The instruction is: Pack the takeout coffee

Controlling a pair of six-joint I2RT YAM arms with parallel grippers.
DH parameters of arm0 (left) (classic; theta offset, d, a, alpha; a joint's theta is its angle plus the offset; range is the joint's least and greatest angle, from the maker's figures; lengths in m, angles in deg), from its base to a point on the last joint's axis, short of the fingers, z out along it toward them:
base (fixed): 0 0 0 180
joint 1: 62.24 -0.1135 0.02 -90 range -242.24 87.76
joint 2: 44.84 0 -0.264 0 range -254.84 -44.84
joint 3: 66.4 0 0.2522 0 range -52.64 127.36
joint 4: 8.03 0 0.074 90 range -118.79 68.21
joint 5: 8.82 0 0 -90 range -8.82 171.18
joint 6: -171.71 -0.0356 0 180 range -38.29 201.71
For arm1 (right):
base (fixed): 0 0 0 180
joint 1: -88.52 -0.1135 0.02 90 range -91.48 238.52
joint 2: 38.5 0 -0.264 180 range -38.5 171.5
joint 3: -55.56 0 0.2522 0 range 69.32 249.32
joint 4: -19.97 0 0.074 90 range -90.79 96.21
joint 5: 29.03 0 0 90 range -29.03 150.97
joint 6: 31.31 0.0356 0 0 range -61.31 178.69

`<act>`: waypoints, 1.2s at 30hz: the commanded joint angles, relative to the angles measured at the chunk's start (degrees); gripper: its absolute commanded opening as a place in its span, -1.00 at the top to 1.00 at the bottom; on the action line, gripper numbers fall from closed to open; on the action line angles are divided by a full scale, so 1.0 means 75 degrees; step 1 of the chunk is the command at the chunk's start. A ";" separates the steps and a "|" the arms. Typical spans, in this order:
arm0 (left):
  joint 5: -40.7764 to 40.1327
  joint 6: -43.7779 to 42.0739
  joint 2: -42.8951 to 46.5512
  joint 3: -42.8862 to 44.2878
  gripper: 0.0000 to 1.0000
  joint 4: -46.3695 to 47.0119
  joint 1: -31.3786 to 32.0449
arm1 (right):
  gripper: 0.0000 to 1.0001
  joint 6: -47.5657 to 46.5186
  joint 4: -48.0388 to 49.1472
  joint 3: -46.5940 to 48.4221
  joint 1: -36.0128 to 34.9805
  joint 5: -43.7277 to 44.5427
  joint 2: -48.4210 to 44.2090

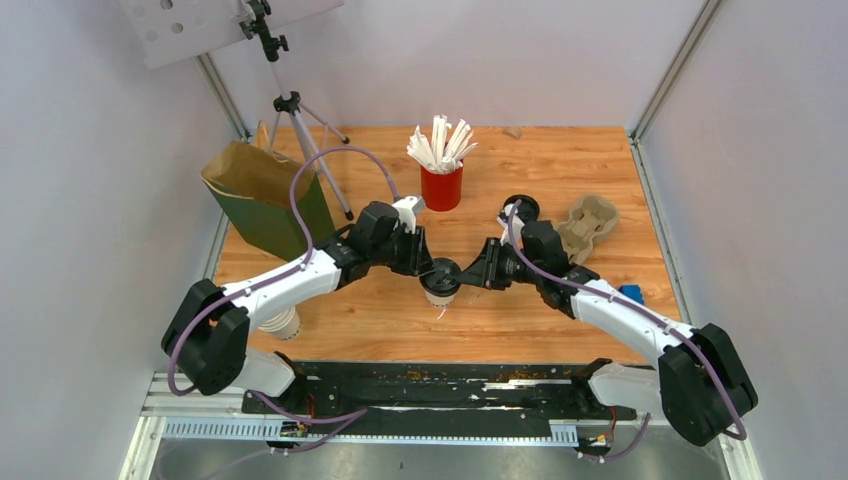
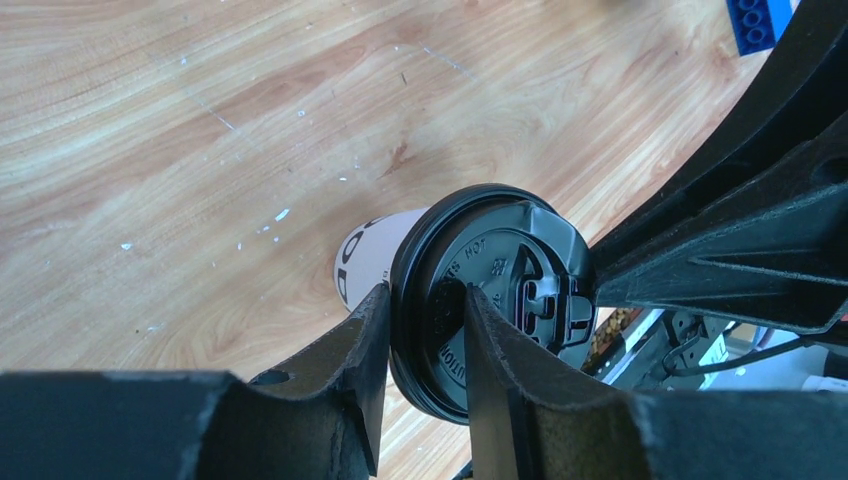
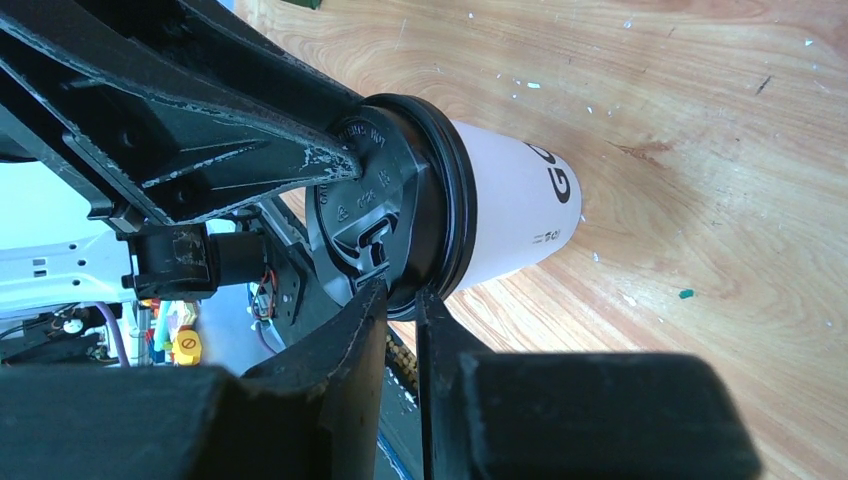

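Arms: left gripper and right gripper reach inward, meeting over the wooden worktop.
Jaws: each pair pinches the round black plastic lid by its rim, from opposite sides.
Cup: small white paper takeout coffee, between both grippers, upright, long axis vertical, lid upward.

This looks like a robotics lab test cell. Two white-and-black robot arms are bolted to a black metal rail along the near edge of a light wooden tabletop. Plain white panels on aluminium posts box it in, and a silver-grey camera tripod stands at the far left corner.
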State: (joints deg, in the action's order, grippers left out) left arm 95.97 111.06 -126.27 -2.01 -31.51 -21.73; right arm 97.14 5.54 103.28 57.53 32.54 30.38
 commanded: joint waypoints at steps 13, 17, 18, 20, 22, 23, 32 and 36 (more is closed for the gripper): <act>0.0196 -0.0612 -0.0486 0.2367 0.04 -0.2427 0.0118 | 0.46 -0.1153 -0.2909 0.2084 -0.0006 0.0719 0.0190; 0.0108 -0.0534 -0.0370 0.3303 -0.02 -0.2795 0.0106 | 0.26 -0.1400 -0.3398 0.2619 -0.0005 0.0771 -0.0128; 0.0004 -0.0527 -0.0290 0.3455 -0.04 -0.2885 0.0106 | 0.20 -0.1451 -0.3463 0.2700 -0.0004 0.0811 -0.0226; -0.0410 -0.0589 -0.0121 0.3730 -0.07 -0.3148 0.0095 | 0.03 -0.1622 -0.3519 0.2841 -0.0016 0.0878 -0.0372; -0.0775 -0.0714 0.0064 0.3985 -0.12 -0.3471 0.0095 | -0.18 -0.1897 -0.3434 0.2925 -0.0044 0.0873 -0.0417; -0.0990 -0.0784 0.0170 0.4110 -0.15 -0.3628 0.0093 | -0.30 -0.2083 -0.3397 0.2978 -0.0126 0.0907 -0.0410; -0.2951 -0.1421 0.1919 0.5071 -0.99 -0.5063 0.0092 | -0.93 -0.3722 -0.4161 0.4255 -0.1507 0.2524 0.0624; -0.3206 -0.1475 0.2976 0.4576 -1.00 -0.5043 0.0084 | -1.00 -0.4139 -0.4387 0.4757 -0.2047 0.3059 0.1225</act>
State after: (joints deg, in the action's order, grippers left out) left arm 77.00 102.29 -110.79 33.91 -66.74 -21.03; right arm 71.90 -24.93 134.58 45.16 49.35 36.46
